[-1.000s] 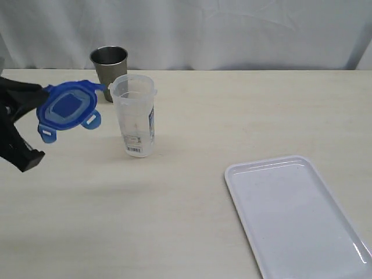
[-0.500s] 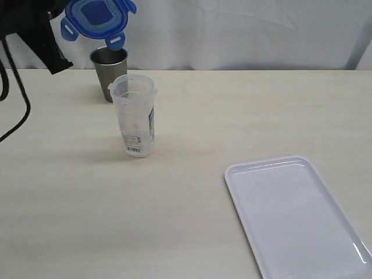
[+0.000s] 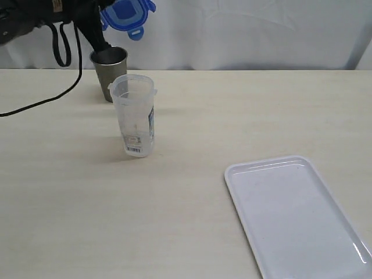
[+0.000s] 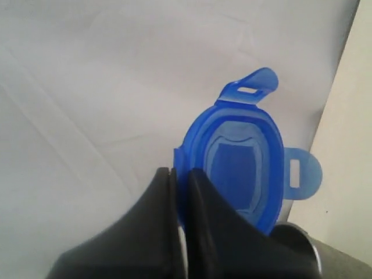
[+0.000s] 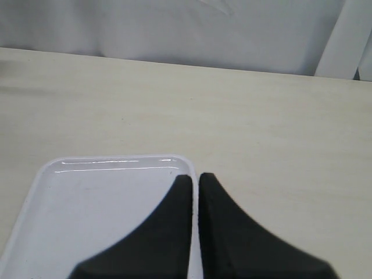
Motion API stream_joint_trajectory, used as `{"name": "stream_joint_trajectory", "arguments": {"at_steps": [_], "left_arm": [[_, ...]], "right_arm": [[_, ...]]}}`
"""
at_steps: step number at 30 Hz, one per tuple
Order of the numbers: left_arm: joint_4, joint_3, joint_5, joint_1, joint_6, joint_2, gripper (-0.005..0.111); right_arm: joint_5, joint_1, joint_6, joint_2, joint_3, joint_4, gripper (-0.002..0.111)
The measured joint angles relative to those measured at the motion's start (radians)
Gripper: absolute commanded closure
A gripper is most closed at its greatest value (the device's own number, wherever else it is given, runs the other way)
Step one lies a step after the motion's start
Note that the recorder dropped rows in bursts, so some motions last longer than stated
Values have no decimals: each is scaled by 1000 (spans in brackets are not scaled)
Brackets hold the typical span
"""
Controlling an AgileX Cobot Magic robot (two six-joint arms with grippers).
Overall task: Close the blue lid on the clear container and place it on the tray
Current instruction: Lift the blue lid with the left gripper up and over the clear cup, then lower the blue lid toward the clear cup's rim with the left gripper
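My left gripper (image 3: 103,13) is high at the back left, shut on the edge of the blue lid (image 3: 128,14), which hangs in the air above the steel cup. In the left wrist view the lid (image 4: 244,165) stands on edge, its rim pinched between the black fingers (image 4: 200,203). The clear container (image 3: 134,115) stands upright and uncovered on the table, below and in front of the lid. The white tray (image 3: 296,215) lies flat at the front right. My right gripper (image 5: 195,177) is shut on nothing, held still in the air short of the tray's far edge, pointing out across the tray; it is out of the exterior view.
A grey steel cup (image 3: 108,71) stands just behind the clear container, with the left arm above it. A black cable (image 3: 52,99) trails from the left arm onto the table. A white curtain closes off the back.
The left arm has risen a little from the far left and moved right, carrying the blue lid to a spot above the steel cup. The container and tray have not moved.
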Motion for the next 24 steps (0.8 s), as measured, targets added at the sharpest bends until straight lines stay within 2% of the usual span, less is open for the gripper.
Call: {"name": "stream_joint_trajectory", "arguments": {"at_steps": [5,9,14,20,24], "left_arm": [[0,-8,-21,0,6,41,107],[0,-8,82,-16,9,39,107],[-8,-8,243,-76,9,20,107],[-16,-8,327,-162,9,-17,107],[-18,-6,343,-173,9,-18,107]], "right_arm": [[0,0,0,0,0,0,104],[0,0,0,0,0,0,104],[0,0,0,0,0,0,104],[0,0,0,0,0,0,104],[0,0,0,0,0,0,104]]}}
